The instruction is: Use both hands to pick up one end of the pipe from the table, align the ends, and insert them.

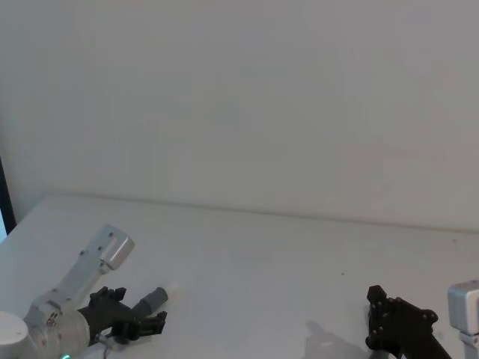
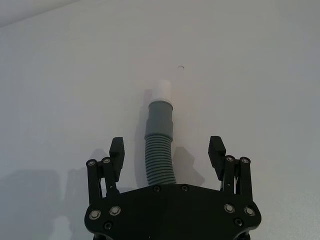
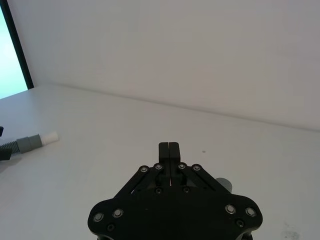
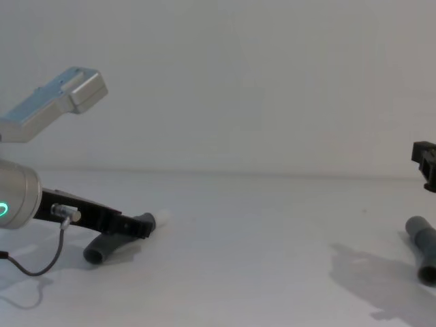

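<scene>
**A:** Count?

**B:** Two pipes, two grippers. Left gripper [image 2: 166,146]: jaws apart, straddling the tipped pipe [image 2: 160,162] lying on the table [image 2: 260,75]. Right gripper [image 3: 170,148]: clenched, empty, above the socket pipe [image 4: 426,248].

**A:** Risk?

**B:** Closing off-centre could roll the tipped pipe aside — and the right gripper, unopened, cannot take its pipe.

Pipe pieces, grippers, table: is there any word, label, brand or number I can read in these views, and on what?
None: no view shows readable text.
The pipe piece with the white tip: plain ribs and cuff, no marking.
The other pipe piece: no marking visible.
The left gripper, open, and the right gripper, shut: bare black plastic, no label.
The table: plain white.
</scene>
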Controlling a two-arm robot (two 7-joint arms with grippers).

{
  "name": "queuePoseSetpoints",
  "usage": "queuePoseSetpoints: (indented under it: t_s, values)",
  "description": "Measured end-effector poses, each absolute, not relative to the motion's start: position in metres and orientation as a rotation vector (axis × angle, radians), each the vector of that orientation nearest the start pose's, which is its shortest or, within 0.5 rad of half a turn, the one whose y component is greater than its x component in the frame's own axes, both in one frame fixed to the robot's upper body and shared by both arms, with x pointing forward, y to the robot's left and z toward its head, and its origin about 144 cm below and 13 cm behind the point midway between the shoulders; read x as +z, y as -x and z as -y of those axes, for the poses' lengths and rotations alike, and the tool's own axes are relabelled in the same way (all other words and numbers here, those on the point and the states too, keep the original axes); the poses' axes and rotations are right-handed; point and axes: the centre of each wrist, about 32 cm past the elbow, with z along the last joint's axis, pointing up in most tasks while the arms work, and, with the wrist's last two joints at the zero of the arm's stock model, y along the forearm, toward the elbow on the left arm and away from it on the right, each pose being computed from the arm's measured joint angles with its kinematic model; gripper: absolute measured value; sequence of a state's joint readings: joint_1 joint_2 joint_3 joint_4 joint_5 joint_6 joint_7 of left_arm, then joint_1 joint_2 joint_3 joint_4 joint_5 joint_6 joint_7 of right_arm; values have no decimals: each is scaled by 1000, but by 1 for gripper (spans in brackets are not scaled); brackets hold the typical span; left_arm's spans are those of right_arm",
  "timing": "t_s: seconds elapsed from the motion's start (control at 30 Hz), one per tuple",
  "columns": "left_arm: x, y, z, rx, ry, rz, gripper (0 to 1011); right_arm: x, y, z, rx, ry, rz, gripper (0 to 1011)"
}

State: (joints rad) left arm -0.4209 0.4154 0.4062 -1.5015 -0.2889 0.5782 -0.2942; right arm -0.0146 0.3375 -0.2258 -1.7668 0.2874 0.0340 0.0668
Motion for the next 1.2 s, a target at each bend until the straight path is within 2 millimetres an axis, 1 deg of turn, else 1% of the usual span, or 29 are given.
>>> queuePoseSetpoints:
  t_s: [1.2]
  values:
    - [1243,-547,-240,1005,-470,-118,1001,1189,-443,237,-1229,-26,75,0]
